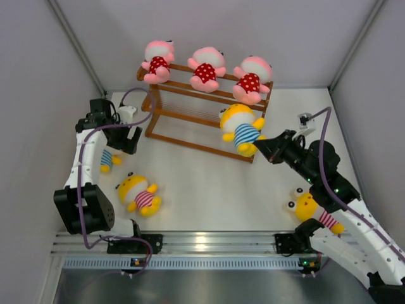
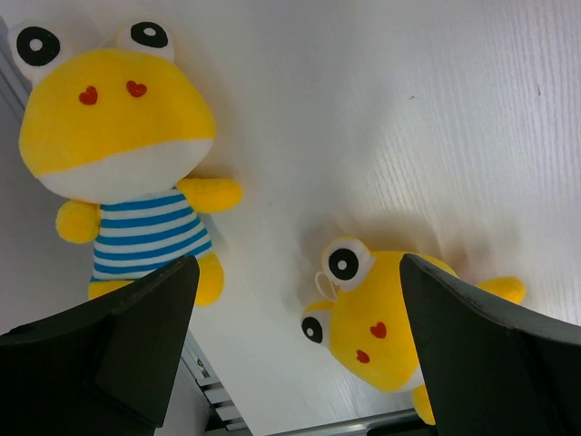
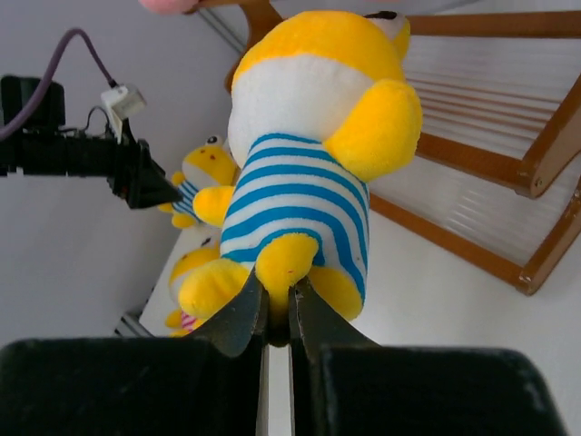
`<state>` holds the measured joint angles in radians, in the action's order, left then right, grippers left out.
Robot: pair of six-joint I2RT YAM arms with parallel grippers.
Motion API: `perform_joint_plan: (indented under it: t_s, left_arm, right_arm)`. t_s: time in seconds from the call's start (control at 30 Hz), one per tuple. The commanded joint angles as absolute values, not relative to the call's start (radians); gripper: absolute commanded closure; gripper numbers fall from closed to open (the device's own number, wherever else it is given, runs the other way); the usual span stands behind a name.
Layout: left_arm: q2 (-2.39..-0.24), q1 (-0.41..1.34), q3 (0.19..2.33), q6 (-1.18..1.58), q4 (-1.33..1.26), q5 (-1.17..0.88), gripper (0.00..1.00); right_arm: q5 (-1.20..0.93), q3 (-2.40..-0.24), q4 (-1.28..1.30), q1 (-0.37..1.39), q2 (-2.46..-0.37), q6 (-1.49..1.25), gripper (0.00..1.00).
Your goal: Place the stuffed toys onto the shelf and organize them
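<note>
Right jaws pinch the bottom of a blue-striped yellow toy (image 3: pixel 300 209), holding it at the shelf's (image 1: pixel 190 140) right end. Left jaws gape empty over two yellow toys (image 2: pixel 127 136) by the counter's (image 1: pixel 209 190) left edge. Three pink toys (image 1: pixel 207 68) sit up top, and a third yellow one (image 1: pixel 309 206) lies near the right edge. Roughly halfway, I'd say.

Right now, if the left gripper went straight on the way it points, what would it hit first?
Probably the bare table top between the two yellow toys; depth is unclear.
</note>
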<state>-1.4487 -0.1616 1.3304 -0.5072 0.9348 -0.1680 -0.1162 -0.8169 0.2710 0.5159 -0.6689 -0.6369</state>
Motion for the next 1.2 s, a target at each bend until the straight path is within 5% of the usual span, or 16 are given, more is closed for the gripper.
perform_joint_plan:
  t_s: [0.0, 0.33, 1.17]
  left_arm:
    - [-1.425, -0.169, 1.336, -0.514, 0.896, -0.164, 0.02]
    - [-1.428, -0.17, 1.336, -0.52, 0.896, -0.152, 0.02]
    - [-1.417, -0.172, 1.328, -0.523, 0.896, -0.143, 0.02]
  right_arm:
    - [0.084, -0.822, -0.018, 0.609, -0.748, -0.73, 1.0]
    - [0.529, -0.79, -0.231, 0.811, -0.946, -0.848, 1.0]
    - [0.833, -0.822, -0.428, 0.85, -1.276, -0.994, 1.0]
